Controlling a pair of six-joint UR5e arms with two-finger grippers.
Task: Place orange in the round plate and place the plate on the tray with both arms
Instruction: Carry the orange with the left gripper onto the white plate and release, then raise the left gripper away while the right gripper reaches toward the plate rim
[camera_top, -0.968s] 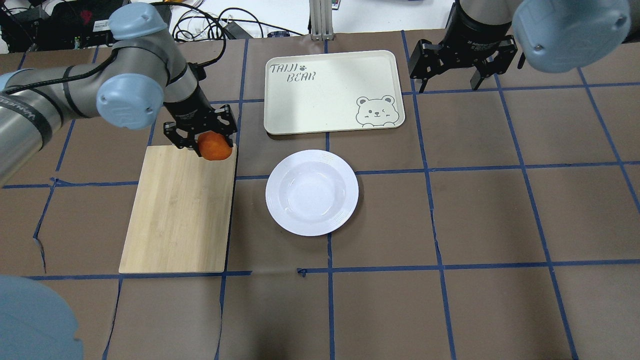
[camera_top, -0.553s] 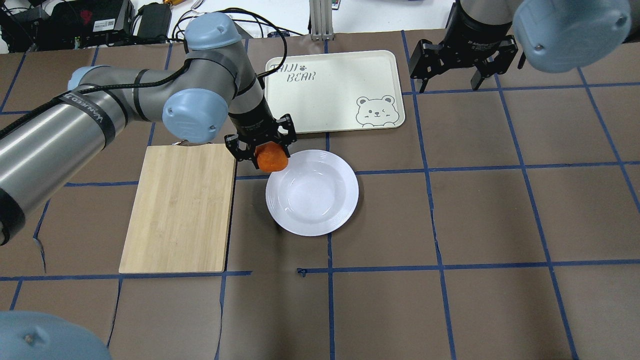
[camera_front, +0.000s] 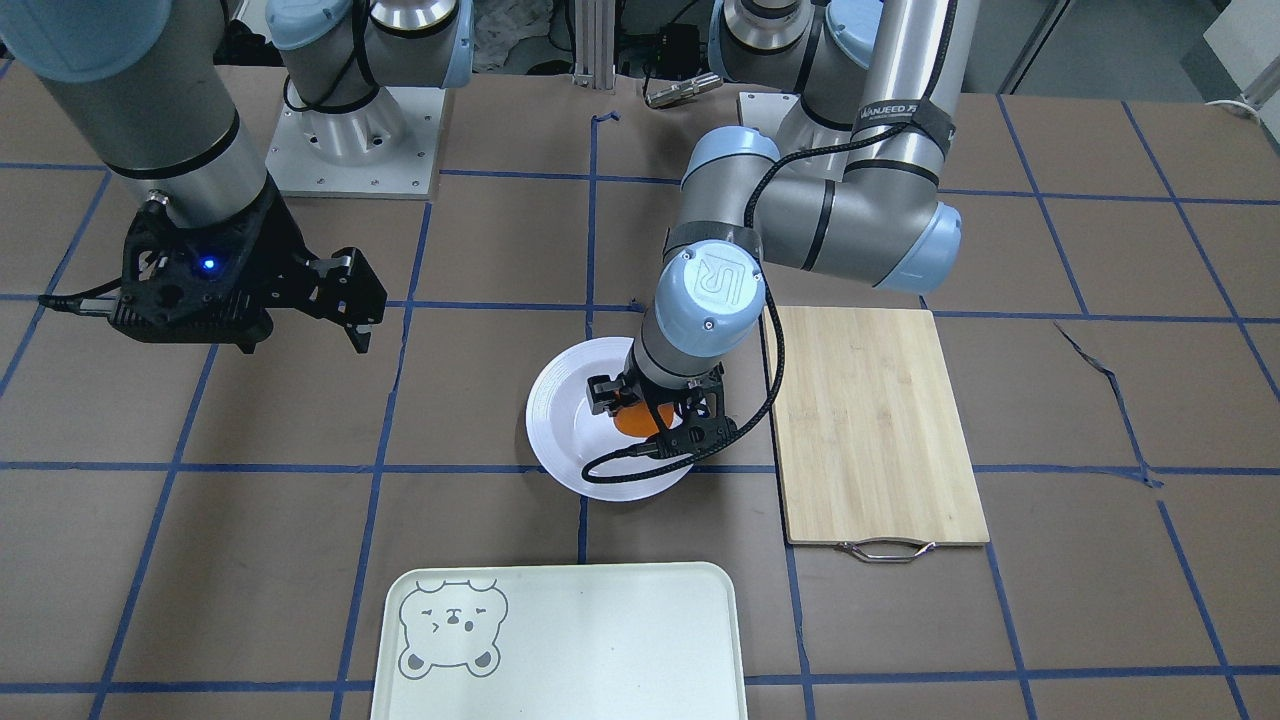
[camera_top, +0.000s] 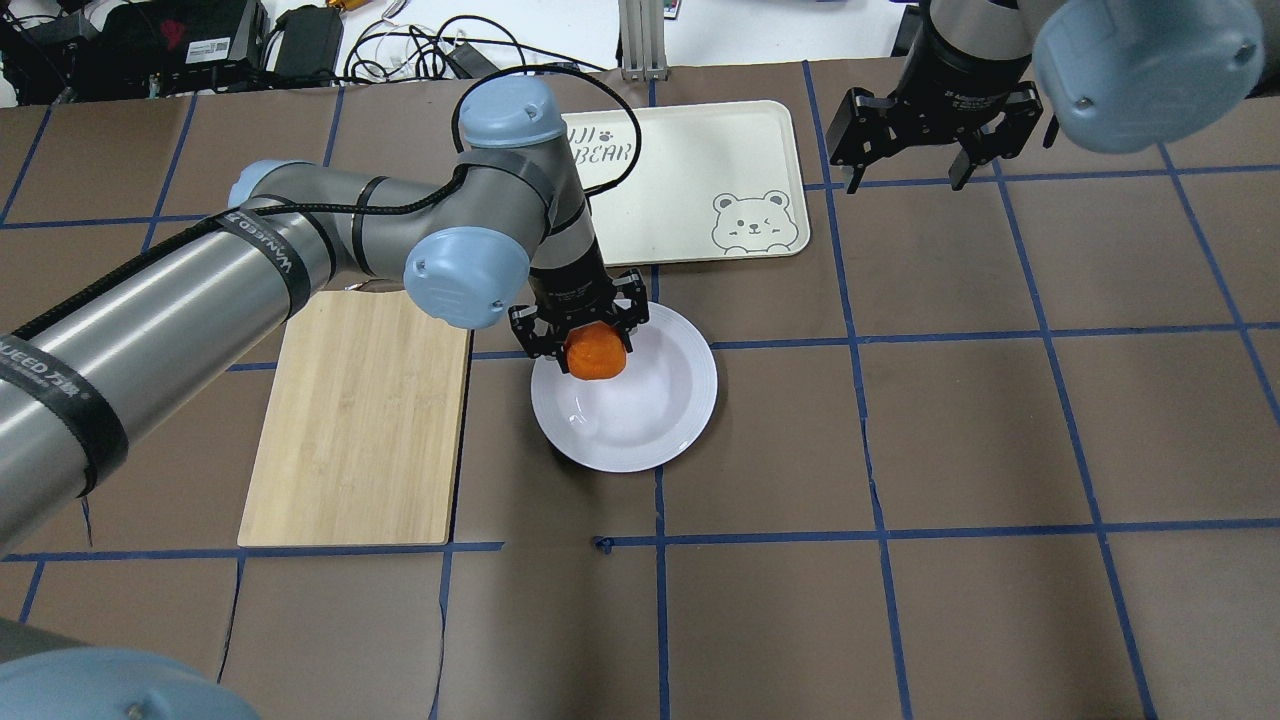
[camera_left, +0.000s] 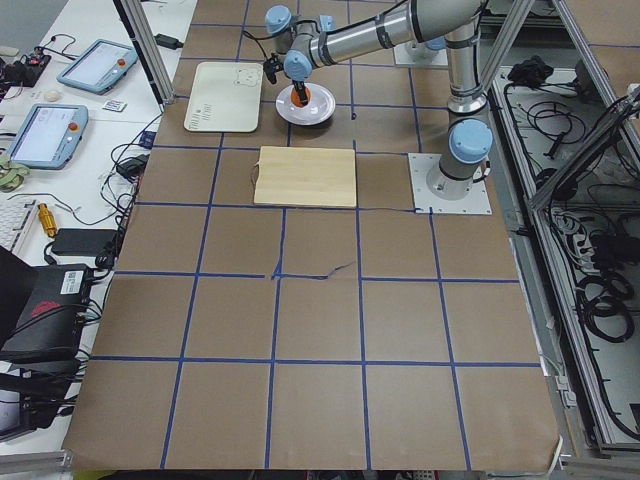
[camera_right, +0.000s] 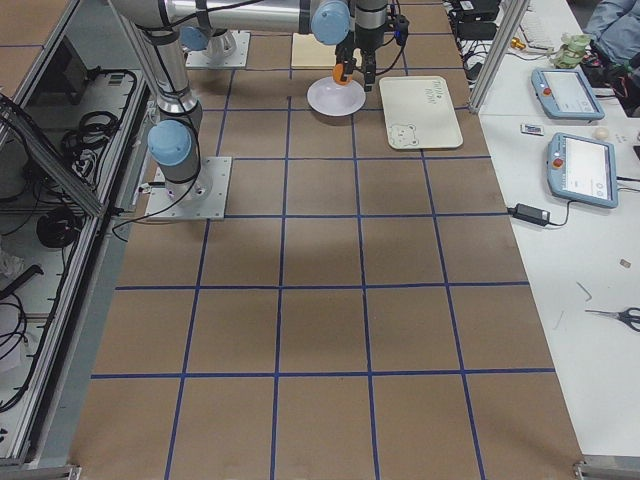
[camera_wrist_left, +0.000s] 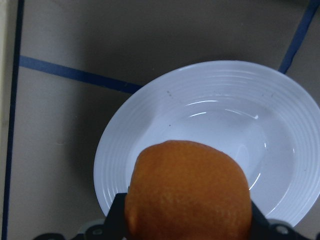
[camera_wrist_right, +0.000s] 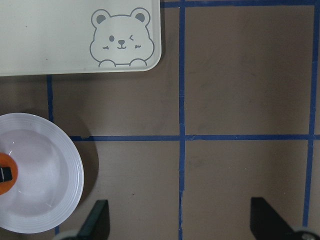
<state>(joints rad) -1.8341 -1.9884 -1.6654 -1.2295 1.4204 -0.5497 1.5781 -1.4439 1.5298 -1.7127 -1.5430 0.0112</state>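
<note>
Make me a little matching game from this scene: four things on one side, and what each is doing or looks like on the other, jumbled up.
Things:
1. orange
2. plate
3. tray
4. right gripper

Descriptions:
A. open, holding nothing
B. has a bear face drawn in one corner
C. clamped in the left gripper
D. white and round

Pairs: 1-C, 2-D, 3-B, 4-A
</note>
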